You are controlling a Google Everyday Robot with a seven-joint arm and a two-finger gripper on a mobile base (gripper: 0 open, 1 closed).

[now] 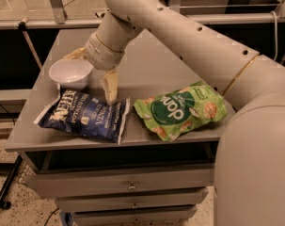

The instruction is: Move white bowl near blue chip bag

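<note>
Fingers [110, 84] of the gripper [90, 77] are spread wide apart and hold nothing. One finger points down, with its tip over the upper edge of the blue chip bag [83, 117]; the other finger shows just behind the white bowl [70, 72]. The white bowl stands upright on the tabletop [151, 65], right beyond the far left corner of the blue chip bag. Its foot seems to touch the bag's edge, though I cannot tell this for sure. The blue chip bag lies flat near the front edge of the tabletop. To the right of the blue chip bag, close but not touching, a green snack bag [179, 109] also lies flat. Below the blue chip bag, under the tabletop, there are drawers [132, 187] with small knobs
</note>
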